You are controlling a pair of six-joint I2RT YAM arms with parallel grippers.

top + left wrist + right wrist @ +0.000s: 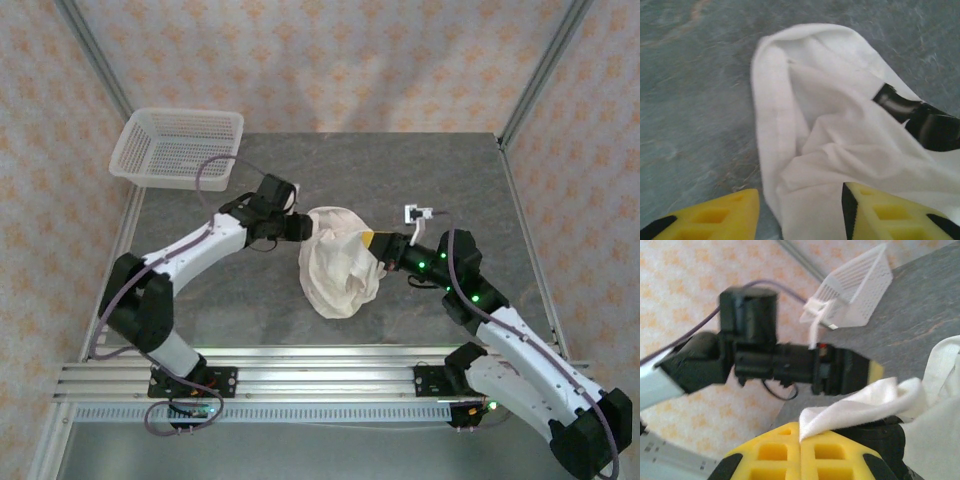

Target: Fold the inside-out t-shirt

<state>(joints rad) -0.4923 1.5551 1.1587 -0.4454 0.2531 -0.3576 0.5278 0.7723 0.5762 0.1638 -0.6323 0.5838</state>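
Left fingers [725, 215] apart astride t-shirt [840, 150], partly cropped; right fingers [775, 452] clamp its fold

Top view: left hand [305, 228] hides its own fingertips; right hand's yellow fingers show. Left wrist: t-shirt cut off below.

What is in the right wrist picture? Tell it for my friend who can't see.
The yellow right tool is pinched shut on a fold of the white t-shirt. Behind it is the black left arm, by the gray table, with a white mesh basket farther back.
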